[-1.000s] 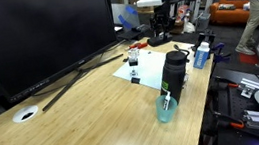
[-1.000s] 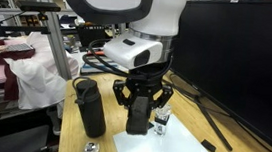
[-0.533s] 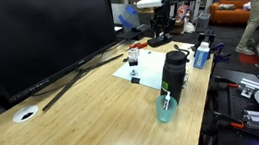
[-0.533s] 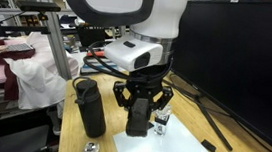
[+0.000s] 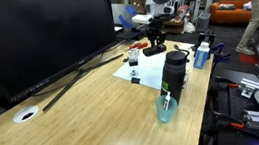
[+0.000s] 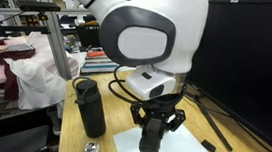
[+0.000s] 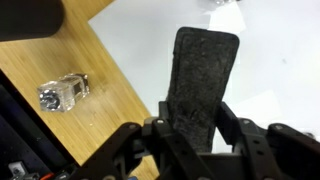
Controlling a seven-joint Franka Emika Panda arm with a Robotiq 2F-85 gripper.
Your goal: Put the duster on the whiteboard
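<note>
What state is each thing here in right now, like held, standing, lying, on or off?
gripper, shut on the duster.
duster, held level over the whiteboard; whether it touches cannot be told.
whiteboard, lying flat on the desk.
black bottle, standing upright beside the whiteboard.
monitor, upright on its stand, screen dark.

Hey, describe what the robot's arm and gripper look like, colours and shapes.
The arm is glossy white with bulky rounded shells and a dark grey round cap on one joint. The gripper is matte black, with black linked fingers. No markings are legible.
</note>
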